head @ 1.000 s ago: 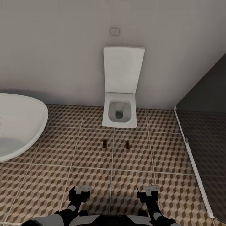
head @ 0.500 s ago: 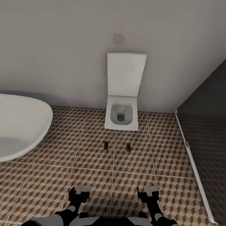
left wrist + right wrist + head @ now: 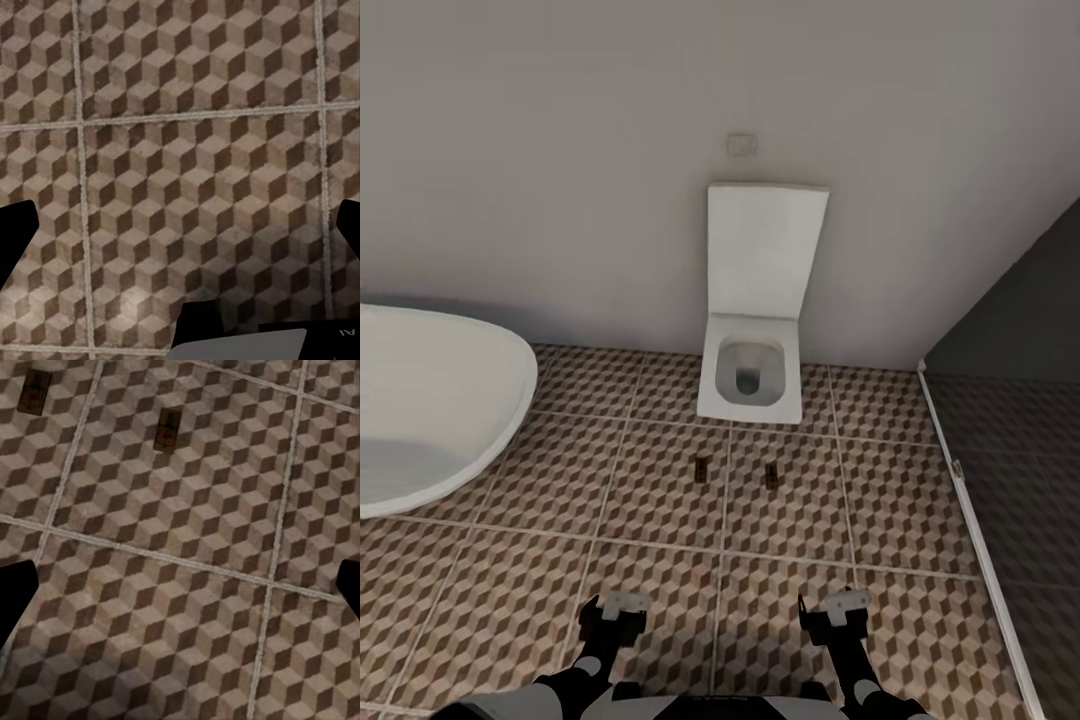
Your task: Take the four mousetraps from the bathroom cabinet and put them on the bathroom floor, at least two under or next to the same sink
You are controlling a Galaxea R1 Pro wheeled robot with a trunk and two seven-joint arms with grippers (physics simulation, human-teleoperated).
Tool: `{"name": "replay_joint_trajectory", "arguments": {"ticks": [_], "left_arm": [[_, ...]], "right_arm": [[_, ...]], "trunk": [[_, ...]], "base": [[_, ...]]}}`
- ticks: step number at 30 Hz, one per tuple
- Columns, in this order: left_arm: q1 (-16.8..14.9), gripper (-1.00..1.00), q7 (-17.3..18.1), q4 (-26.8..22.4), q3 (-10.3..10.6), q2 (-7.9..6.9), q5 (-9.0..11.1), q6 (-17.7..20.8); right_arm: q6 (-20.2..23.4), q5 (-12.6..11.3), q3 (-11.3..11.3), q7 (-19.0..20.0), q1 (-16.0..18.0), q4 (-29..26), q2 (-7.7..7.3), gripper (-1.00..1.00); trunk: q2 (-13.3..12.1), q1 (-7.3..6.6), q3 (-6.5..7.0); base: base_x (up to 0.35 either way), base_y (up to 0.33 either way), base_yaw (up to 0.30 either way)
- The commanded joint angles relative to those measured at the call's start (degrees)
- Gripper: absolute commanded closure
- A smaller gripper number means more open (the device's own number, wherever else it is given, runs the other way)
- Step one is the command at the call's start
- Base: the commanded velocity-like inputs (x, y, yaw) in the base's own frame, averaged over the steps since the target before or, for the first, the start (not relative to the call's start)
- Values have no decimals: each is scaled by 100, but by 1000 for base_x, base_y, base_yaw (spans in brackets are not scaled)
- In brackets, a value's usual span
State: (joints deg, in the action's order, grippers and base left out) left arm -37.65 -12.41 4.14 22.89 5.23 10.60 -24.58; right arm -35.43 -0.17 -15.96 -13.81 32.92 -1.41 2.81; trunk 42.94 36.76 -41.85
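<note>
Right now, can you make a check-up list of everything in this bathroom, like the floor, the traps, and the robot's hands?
Surface: bathroom floor, cube-pattern tiles with pale grout lines.
Job's things: two mousetraps lie flat on the tiles in front of the toilet, apart from each other, left mousetrap and right mousetrap; each lies clear of the grout lines.
Clutter: nothing seen.
Grippers: left gripper and right gripper hang low over bare tiles, both open, holding nothing.
Cables: nothing seen.
Surroundings: white toilet with its lid up against the wall, white bathtub at the left, dark panel at the right.
</note>
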Motion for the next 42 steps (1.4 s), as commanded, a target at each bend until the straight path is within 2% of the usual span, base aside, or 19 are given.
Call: {"name": "replay_joint_trajectory", "arguments": {"ticks": [1, 42], "left_arm": [[-7, -100, -7, 26, 49, 8, 48, -38], [-3, -100, -7, 25, 52, 13, 48, -38]], "right_arm": [[-7, -1, -48, -49, 4, 8, 1, -100], [-8, -1, -47, -52, 4, 9, 0, -100]], "trunk": [[-37, -21, 24], [-1682, -922, 1141]], "base": [[0, 0, 7], [0, 0, 1]]}}
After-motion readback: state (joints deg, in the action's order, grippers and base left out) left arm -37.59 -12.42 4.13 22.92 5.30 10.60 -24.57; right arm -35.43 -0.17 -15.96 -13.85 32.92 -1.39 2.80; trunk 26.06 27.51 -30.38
